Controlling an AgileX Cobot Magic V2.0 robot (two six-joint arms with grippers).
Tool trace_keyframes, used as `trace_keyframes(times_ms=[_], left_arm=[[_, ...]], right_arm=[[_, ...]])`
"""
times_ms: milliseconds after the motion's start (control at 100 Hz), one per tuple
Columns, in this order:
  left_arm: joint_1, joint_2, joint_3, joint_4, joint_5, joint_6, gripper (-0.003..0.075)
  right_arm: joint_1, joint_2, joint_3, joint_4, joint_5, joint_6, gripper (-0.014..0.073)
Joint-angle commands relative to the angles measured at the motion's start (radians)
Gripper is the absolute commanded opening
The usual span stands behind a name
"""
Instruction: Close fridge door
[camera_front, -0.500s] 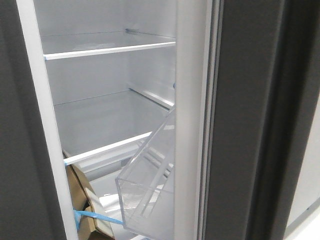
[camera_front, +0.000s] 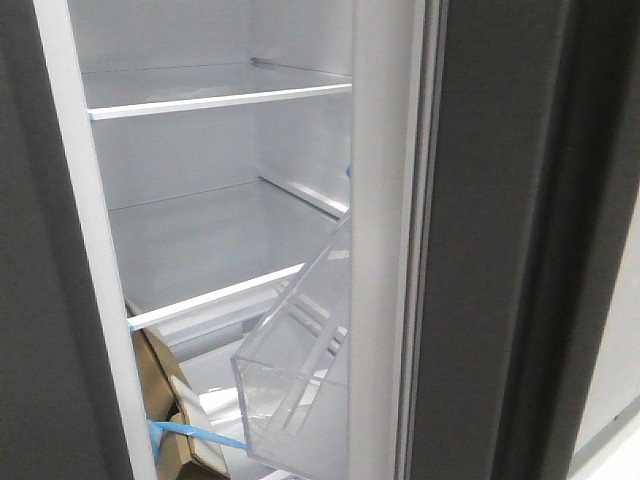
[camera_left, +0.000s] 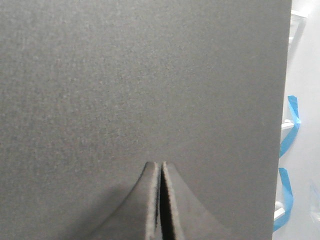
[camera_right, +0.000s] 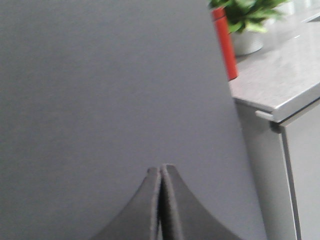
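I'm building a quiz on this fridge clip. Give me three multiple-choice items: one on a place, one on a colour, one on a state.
1. Where is the clear door bin?
A. on the top shelf
B. low on the fridge door's white inner side
C. on the counter

2. What colour is the tape near the cardboard box?
A. blue
B. red
C. yellow

3. How do the fingers of the left gripper stand?
A. wide apart
B. gripping a bottle
C. pressed together

Answers: 1 B, the front view shows it hanging low on the door lining. 2 A, the strip is blue. 3 C, the left wrist view shows the fingers together with nothing between, facing a dark panel.
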Motion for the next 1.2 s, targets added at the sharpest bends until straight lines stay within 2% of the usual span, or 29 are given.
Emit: trace_keyframes(times_ms=[0,130,580,989,1189], left_arm=[[0.004,-0.010,0.035,-0.005,-0.071,-0.004,-0.0020],[0.004,-0.010,0.035,-0.005,-0.071,-0.004,-0.0020],[0.004,-0.010,0.035,-0.005,-0.071,-0.004,-0.0020],[0.004,-0.010,0.035,-0.005,-0.071,-0.004,-0.0020],[0.004,-0.010,0.035,-0.005,-0.071,-0.004,-0.0020]], right_arm=[[0.006,0.068,-0.094,0.013,0.020,-0.052,-0.0044],[0.052,0.128,-0.188,0.013,0.056,-0.080,-0.0044],[0.316,0.369,-0.419,0.011,0.079,-0.157,-0.0044],[0.411,0.561,-0.568,0.009,0.073,-0.176,-0.0044],[0.484,0.679,-0.641,0.009,0.016,-0.197,-0.0044]])
